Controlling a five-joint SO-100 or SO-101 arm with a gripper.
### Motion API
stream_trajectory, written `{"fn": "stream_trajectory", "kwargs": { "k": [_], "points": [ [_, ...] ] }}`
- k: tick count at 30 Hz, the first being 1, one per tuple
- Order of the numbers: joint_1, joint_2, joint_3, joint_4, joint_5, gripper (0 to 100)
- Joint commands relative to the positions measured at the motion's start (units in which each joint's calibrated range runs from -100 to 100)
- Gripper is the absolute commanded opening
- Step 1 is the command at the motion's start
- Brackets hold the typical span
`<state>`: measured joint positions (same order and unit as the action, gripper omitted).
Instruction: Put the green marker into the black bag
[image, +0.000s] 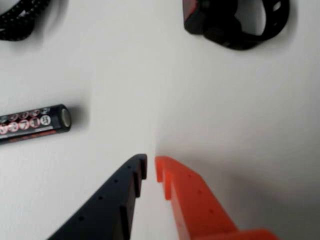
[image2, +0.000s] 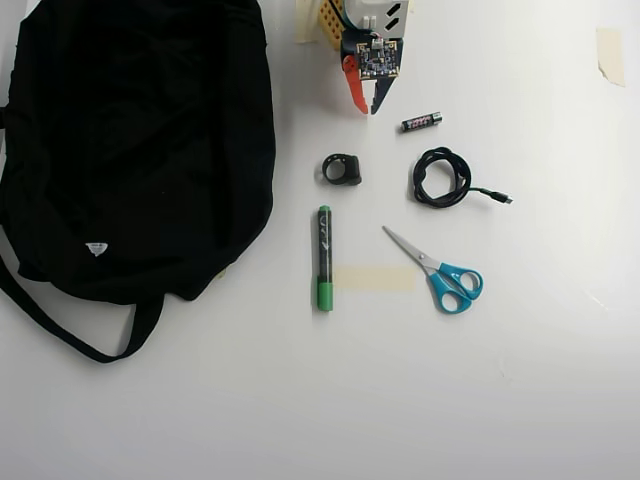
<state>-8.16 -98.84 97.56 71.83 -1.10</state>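
End effector (image: 151, 167) wrist-visible; green marker (image2: 324, 258) overhead-only.

It looked like a hobby desk at home: a plain white table (image2: 520, 400) held scissors (image2: 440, 272), a cable (image2: 442, 177), a battery (image2: 421, 121) and taped patches (image2: 373, 279).
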Motion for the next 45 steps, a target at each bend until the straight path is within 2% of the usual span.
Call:
{"fn": "stream_trajectory", "kwargs": {
  "k": [1,30,45],
  "points": [
    [0.1,-0.5,1.7,0.8,-0.1,2],
    [-0.5,-0.5,1.7,-0.1,-0.6,2],
    [-0.6,-0.3,1.7,-18.0,-0.7,2]
  ]
}}
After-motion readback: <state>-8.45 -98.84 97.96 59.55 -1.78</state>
